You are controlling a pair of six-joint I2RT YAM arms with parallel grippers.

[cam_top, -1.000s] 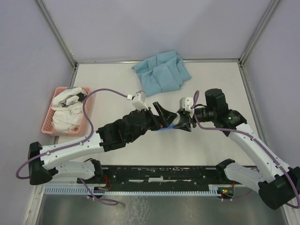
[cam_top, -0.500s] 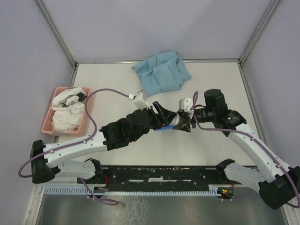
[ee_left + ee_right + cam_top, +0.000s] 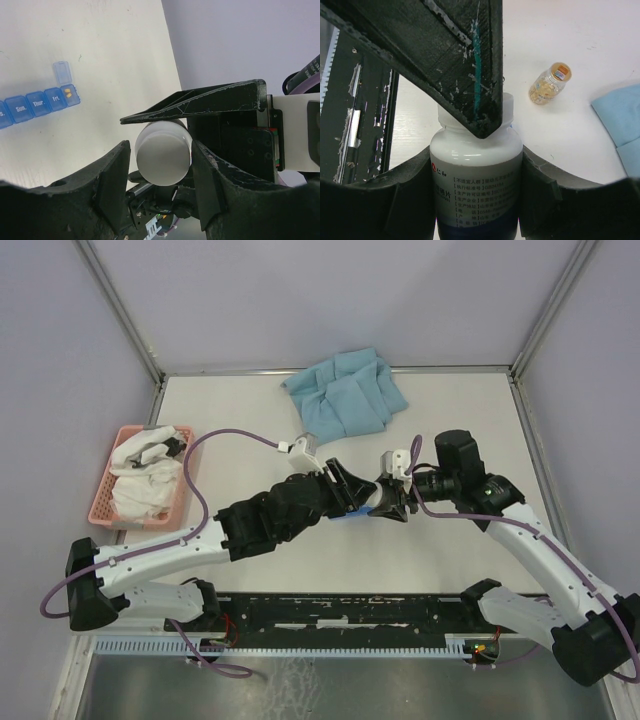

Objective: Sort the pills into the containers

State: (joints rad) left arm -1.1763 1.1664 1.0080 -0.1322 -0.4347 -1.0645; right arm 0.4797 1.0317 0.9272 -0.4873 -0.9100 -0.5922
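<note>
A: So, what is the right gripper doing?

B: It is clamping the white bottle by its body, with one finger pressing on each side.

A: And the left gripper?

B: It is sitting part open, with the white cap between its fingers. From the right wrist, one of those fingers is lying across the cap and neck.

A: Where is the pill organiser resting?

B: It is lying flat on the table, off to one side of the bottle in the left wrist view. Its end compartment is standing open, lid flipped back, with yellow pills lying inside. The neighbouring lids are sitting shut.

A: Anything else around?

B: A small clear bottle is standing upright near a blue cloth — and a pink basket is sitting at the table's left edge, well apart.
</note>
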